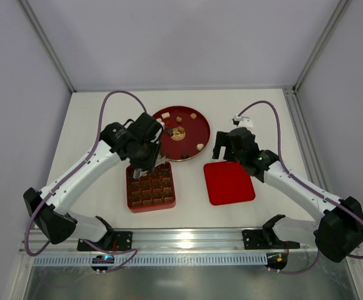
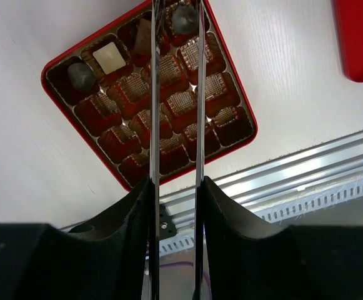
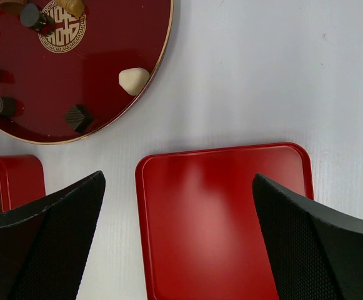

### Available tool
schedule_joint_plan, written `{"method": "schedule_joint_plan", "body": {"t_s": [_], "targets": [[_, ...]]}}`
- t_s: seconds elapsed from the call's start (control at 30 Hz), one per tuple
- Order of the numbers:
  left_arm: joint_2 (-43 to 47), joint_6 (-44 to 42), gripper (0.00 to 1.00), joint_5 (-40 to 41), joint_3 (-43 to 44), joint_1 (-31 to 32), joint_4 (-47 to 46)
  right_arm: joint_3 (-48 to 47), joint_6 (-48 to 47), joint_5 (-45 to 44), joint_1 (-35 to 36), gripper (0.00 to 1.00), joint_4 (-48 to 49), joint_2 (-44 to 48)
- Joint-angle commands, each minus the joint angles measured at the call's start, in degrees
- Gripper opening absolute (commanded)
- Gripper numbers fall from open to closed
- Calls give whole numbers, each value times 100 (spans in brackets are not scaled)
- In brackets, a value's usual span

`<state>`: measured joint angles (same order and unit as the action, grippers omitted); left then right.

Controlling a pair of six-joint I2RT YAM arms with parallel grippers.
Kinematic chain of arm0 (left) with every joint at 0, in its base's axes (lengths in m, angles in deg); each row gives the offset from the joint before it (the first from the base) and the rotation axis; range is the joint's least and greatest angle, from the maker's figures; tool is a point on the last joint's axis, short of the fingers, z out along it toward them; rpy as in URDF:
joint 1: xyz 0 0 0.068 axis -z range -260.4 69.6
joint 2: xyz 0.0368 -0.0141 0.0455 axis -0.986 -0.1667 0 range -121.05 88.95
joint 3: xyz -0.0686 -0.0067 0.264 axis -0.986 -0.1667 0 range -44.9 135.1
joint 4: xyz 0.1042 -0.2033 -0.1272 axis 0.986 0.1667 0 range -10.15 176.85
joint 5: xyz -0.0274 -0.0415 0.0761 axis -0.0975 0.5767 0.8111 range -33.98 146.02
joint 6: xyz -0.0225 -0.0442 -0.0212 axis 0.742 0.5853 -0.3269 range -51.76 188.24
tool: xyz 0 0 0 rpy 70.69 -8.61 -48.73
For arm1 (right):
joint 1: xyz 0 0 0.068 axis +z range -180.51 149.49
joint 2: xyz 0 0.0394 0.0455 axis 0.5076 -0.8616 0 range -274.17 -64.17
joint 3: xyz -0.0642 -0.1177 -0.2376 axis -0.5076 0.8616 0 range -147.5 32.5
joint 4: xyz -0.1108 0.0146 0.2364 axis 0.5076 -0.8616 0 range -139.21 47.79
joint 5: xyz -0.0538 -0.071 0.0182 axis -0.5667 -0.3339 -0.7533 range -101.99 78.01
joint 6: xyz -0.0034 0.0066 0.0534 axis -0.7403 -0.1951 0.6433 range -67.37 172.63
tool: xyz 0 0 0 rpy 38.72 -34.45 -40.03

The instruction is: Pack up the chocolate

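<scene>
Chocolate [image 2: 109, 56] sits in the tray [image 2: 81, 131] row beneath the released left end effector [image 2: 176, 9], while the right end effector [image 3: 178, 181] gapes above the lid [image 3: 231, 250].

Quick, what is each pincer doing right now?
Left pincer: partly open above the tray, holding nothing.
Right pincer: open, holding nothing.

Square red tray [image 1: 151, 208] on white table [image 1: 94, 125], near metal rail [image 1: 187, 236]. Flat red lid [image 1: 229, 182] to its right, apart. Round red plate [image 1: 197, 132] behind, between both.
</scene>
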<state>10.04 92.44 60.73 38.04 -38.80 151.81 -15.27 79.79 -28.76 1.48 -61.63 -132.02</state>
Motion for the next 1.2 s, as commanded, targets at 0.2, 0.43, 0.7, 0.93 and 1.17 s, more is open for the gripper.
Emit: {"method": "schedule_joint_plan", "body": {"t_s": [0.2,0.43,0.7,0.93,1.17], "targets": [[-317,-153,38,487,1022,-47,37,-66,-53,-124,-26,100,61,97],[-1010,-346,38,443,1689,-433,-156,-119,-167,-72,-52,100,0,115],[-1767,-566,38,276,2200,-926,-376,-154,-246,51,-79,100,-27,141],[-2242,-645,37,294,2376,-1207,-543,-154,-264,122,-87,100,0,115],[-2453,-672,37,276,2350,-1366,-578,-128,-290,148,-96,100,35,80]]}}
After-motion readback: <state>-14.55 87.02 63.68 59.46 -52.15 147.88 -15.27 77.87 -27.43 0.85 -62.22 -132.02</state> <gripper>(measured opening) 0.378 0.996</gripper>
